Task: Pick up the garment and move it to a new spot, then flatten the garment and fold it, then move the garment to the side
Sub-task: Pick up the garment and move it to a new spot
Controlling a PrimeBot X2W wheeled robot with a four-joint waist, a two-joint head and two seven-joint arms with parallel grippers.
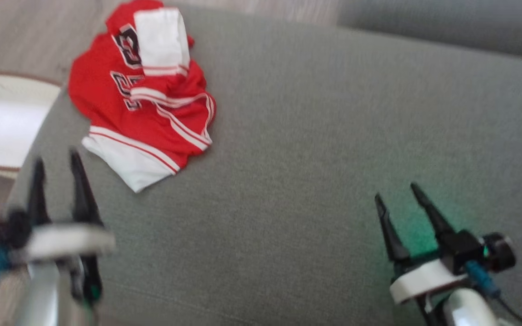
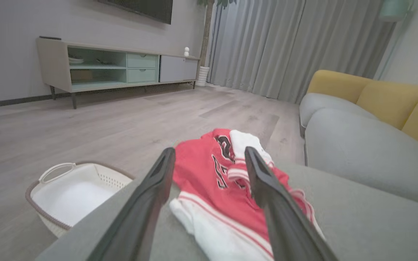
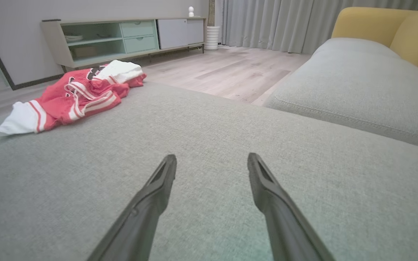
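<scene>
The garment (image 1: pixel 141 97) is a red jersey with white trim and black lettering, lying crumpled at the far left of the grey cushion (image 1: pixel 315 149). My left gripper (image 1: pixel 57 156) hovers open just short of the garment's near white hem, holding nothing. Through the left wrist view the garment (image 2: pixel 209 185) lies straight ahead between my open fingers (image 2: pixel 158 174). My right gripper (image 1: pixel 396 189) stands open over bare cushion at the lower right, far from the garment. From the right wrist the garment (image 3: pixel 74 96) sits at the upper left, well ahead of that gripper (image 3: pixel 212 159).
A white basket (image 1: pixel 2 122) stands on the wood floor just left of the cushion's left edge. Another grey seat with yellow backs (image 2: pixel 368 119) lies beyond a gap at the right. A low TV cabinet (image 2: pixel 114 65) stands against the far wall.
</scene>
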